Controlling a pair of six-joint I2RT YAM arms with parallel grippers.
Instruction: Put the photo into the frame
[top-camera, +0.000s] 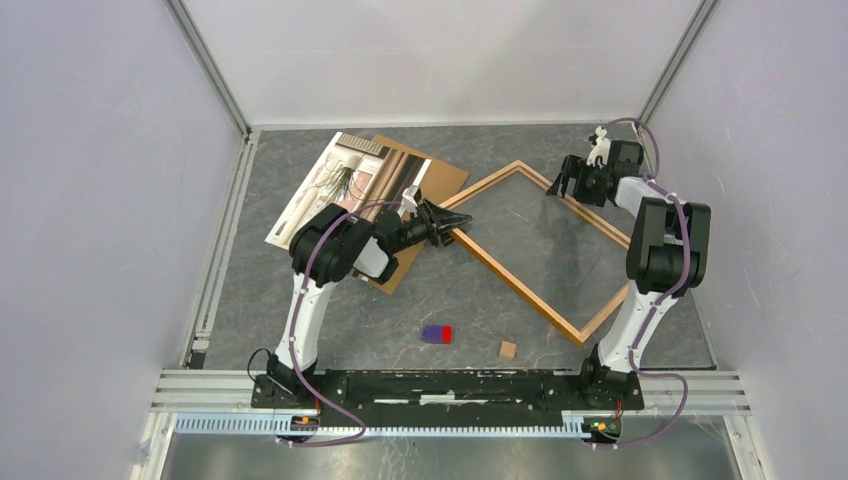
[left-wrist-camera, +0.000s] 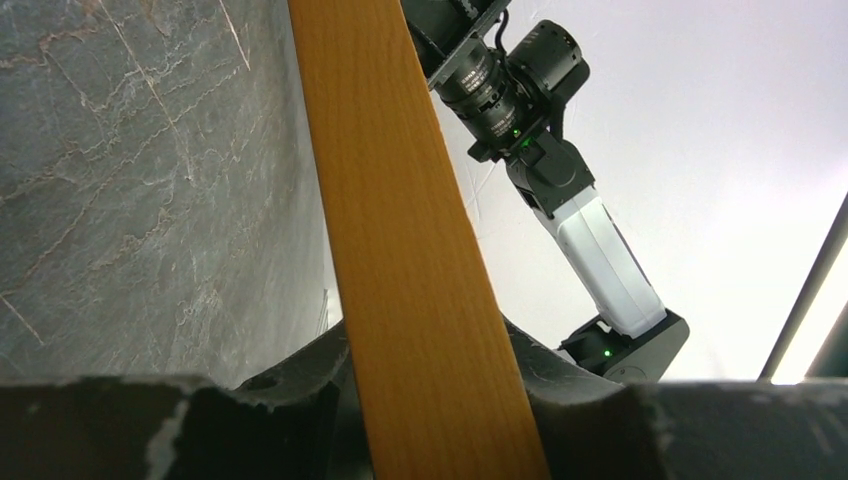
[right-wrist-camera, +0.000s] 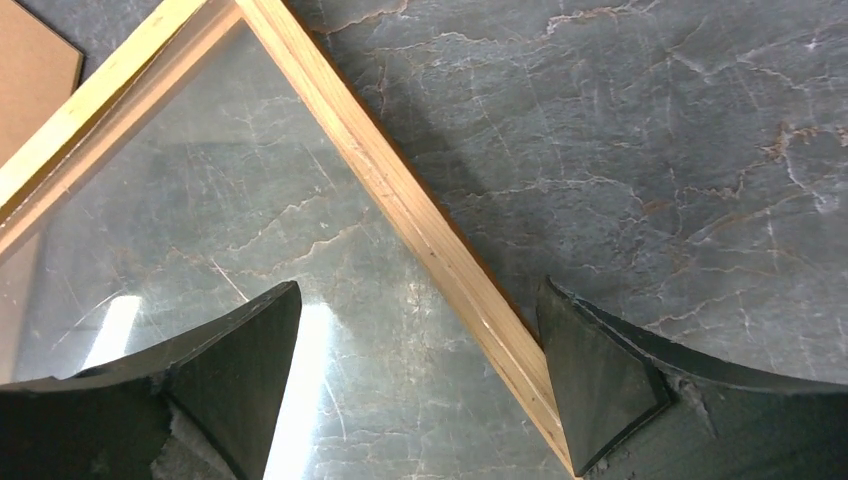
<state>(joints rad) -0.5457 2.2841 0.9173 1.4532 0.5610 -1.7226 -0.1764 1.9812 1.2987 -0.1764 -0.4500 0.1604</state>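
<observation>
The frame (top-camera: 515, 285) of light wood is a diamond over the grey table, its left corner held up, a clear sheet (top-camera: 545, 240) inside it. My left gripper (top-camera: 452, 222) is at its left corner. In the left wrist view the wooden rail (left-wrist-camera: 420, 250) runs between the two fingers of the left gripper (left-wrist-camera: 430, 380), which press on both its sides. My right gripper (top-camera: 568, 185) hovers open over the upper right rail (right-wrist-camera: 390, 200). One finger of the right gripper (right-wrist-camera: 418, 290) is over the pane and the other is just outside the wood. The photo (top-camera: 335, 185) lies at the back left on a brown backing board (top-camera: 440, 178).
A purple and red block (top-camera: 437, 333) and a small wooden cube (top-camera: 508, 349) lie near the front edge. White walls close in the table on three sides. A corner of the backing board (right-wrist-camera: 30, 70) shows beyond the frame. The right arm (left-wrist-camera: 590, 240) appears in the left wrist view.
</observation>
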